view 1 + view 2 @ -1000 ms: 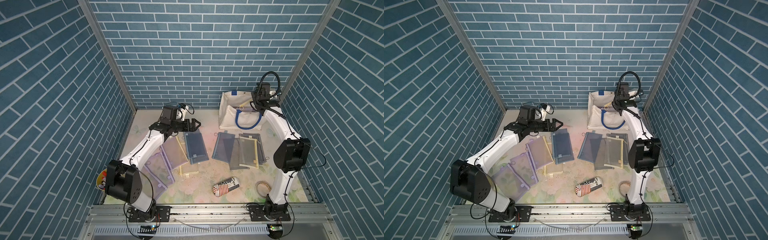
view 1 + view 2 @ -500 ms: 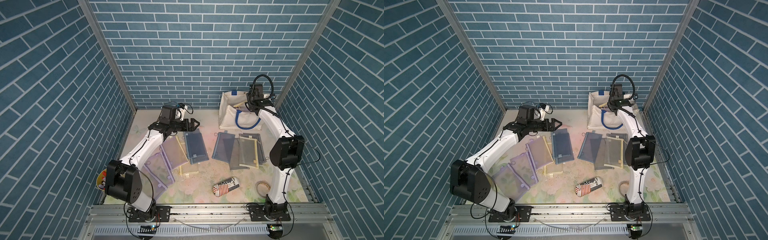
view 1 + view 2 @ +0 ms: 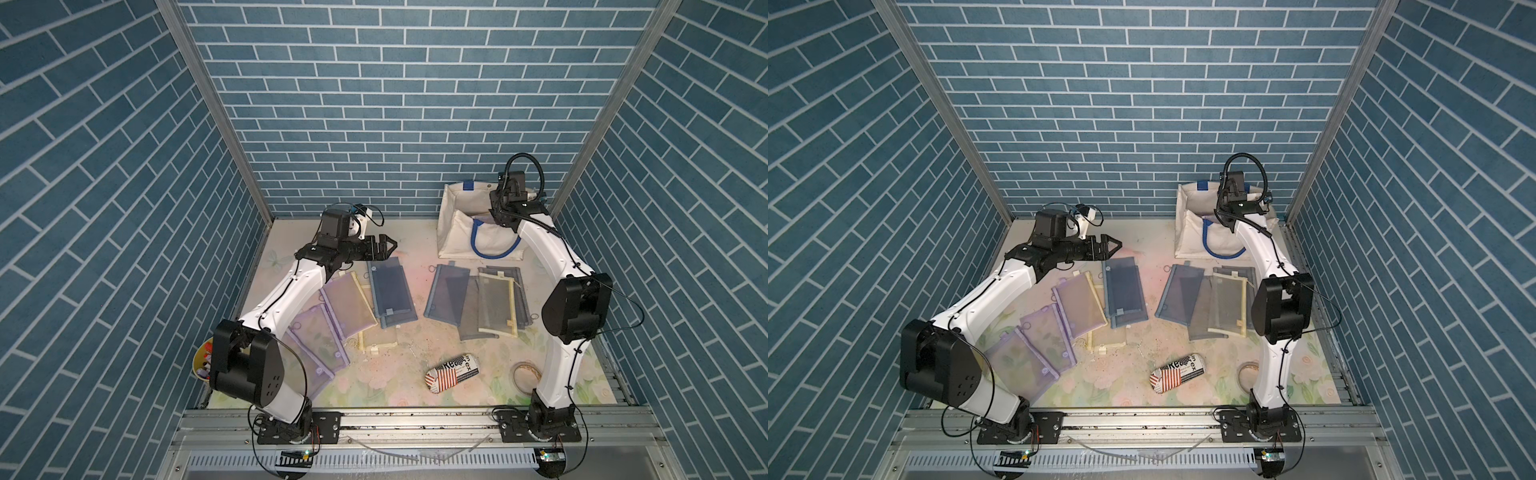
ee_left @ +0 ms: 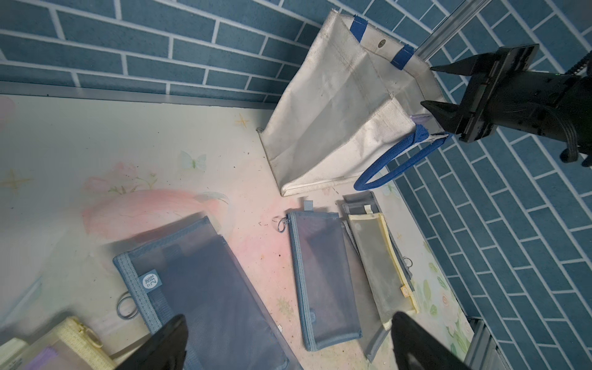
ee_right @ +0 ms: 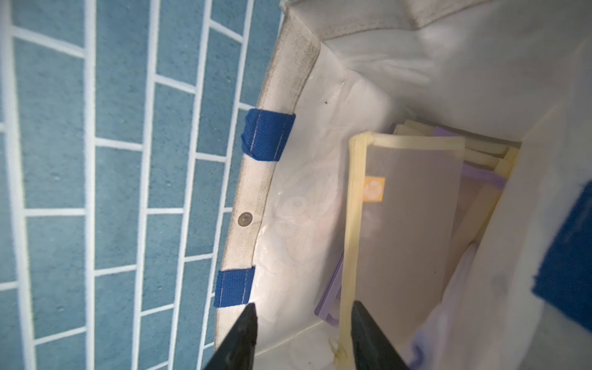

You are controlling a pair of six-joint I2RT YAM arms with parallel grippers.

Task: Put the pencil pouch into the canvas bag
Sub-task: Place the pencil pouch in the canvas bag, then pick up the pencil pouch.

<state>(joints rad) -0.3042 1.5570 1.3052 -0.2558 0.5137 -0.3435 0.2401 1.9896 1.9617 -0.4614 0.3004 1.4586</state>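
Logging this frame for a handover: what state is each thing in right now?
canvas bag: upright, mouth open, pouches inside
yellow-trimmed pouch: inside the bag, ungripped
right gripper: open, at the bag mouth
left gripper: open, empty, above the table
dark blue pouch: flat on the table
printed pouch: lying on its side
tape roll: lying flat
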